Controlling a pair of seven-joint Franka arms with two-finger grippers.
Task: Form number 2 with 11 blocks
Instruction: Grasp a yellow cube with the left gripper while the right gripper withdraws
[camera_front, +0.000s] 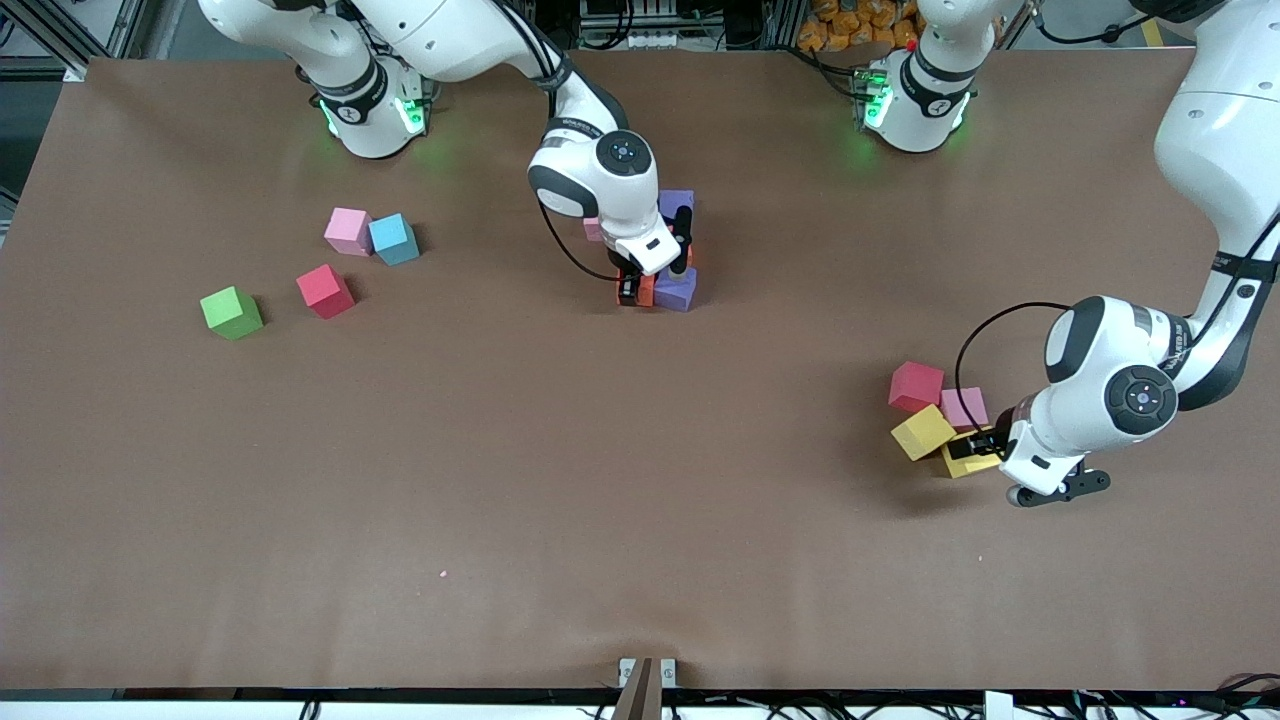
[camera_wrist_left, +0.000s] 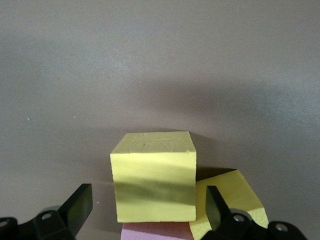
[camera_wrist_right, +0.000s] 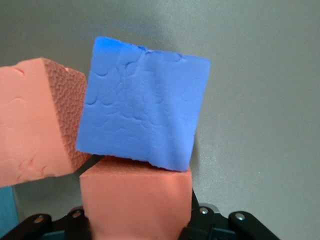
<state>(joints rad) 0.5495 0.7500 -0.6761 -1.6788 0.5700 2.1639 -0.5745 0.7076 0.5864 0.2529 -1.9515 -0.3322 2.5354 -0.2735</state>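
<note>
Nearest the camera, a yellow block (camera_front: 968, 460) is straddled by the wide-open left hand (camera_front: 985, 447), not yet gripped. An orange block (camera_front: 645, 290) is clamped in the right hand (camera_front: 636, 291), low beside the purple block (camera_front: 677, 289); the 2 is barely begun mid-worktop (camera_front: 500, 450)

Plain matte cubes: green block (camera_front: 231, 312), red block (camera_front: 325, 291), pink block (camera_front: 348, 231), blue block (camera_front: 393, 239), all unpatterned.

Front cam sits high, looking down over the whole table (camera_front: 640, 520) toward both bases. Wrist cams hug their blocks, which the front view shows too.
</note>
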